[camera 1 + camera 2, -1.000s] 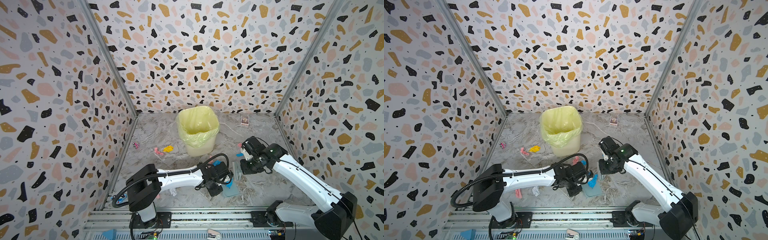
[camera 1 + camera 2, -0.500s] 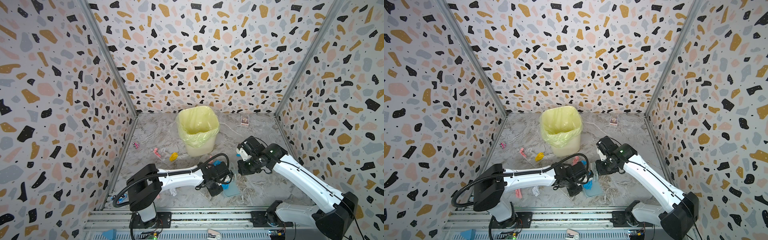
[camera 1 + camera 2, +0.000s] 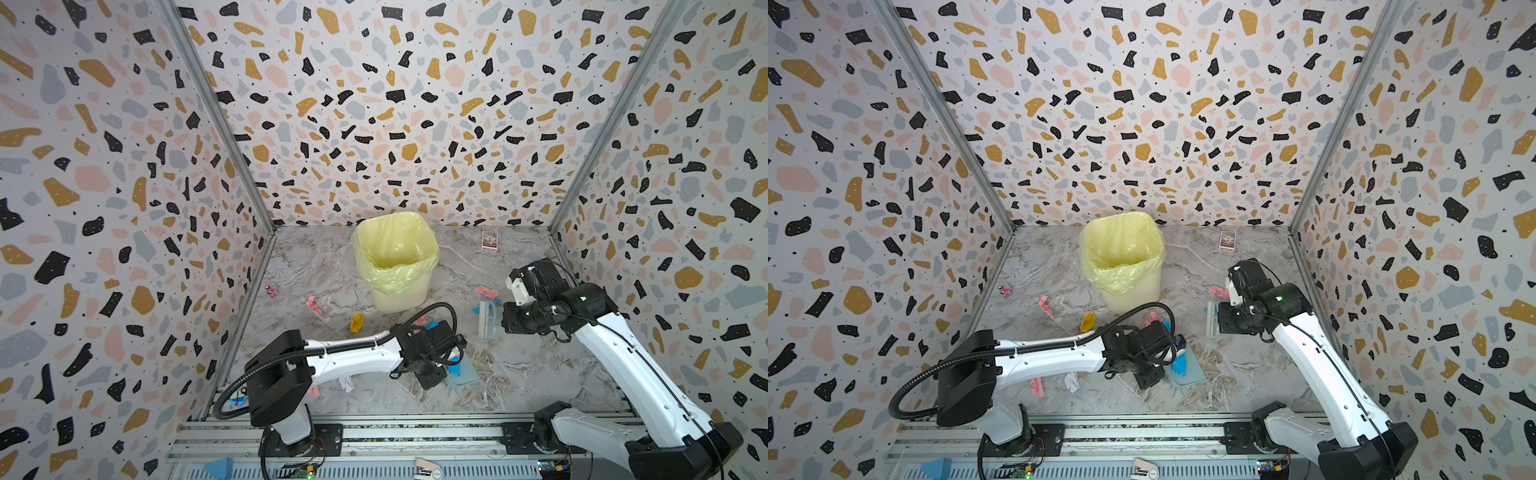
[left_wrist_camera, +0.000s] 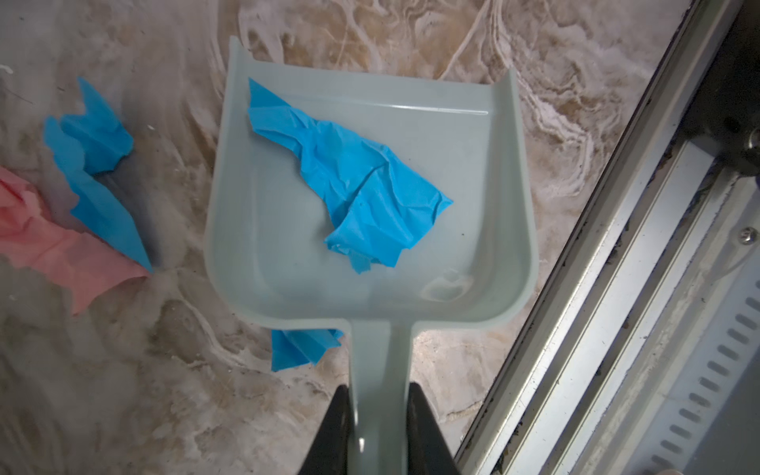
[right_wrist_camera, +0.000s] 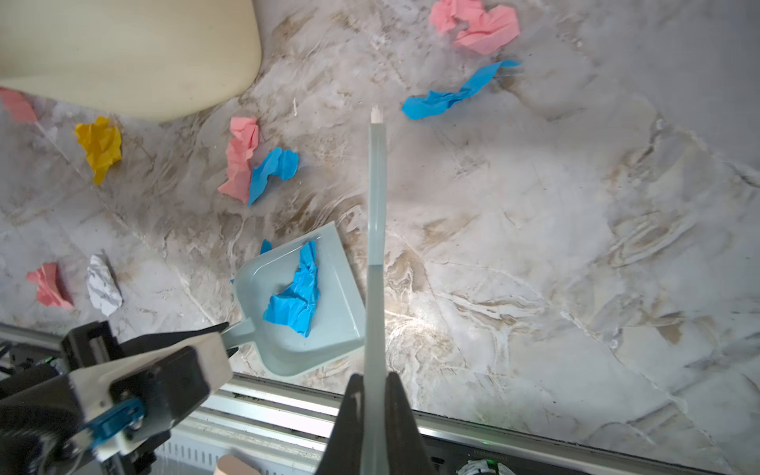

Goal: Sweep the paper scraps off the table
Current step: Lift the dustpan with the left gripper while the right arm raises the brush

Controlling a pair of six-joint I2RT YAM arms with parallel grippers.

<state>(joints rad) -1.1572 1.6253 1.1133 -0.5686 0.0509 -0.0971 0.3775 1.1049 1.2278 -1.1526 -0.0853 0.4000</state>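
On table [image 4: 123,390], one dustpan [image 4: 473,164] holds one blue scrap [image 4: 362,193]; left hand [image 4: 378,388] grips dustpan, right hand [image 5: 374,378] grips brush [image 5: 377,197].

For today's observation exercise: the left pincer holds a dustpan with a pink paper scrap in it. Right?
No: the paper scrap in the dustpan is blue, not pink, as the left wrist view shows. The left pincer does hold it.

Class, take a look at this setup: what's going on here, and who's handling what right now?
Two robot arms are clearing a marble table. The left gripper is shut on the handle of a dustpan set on the table, with one blue scrap in it. The right gripper is shut on a small brush. Loose paper scraps in pink, yellow, white and blue lie around the pan. A lined bin stands further back.
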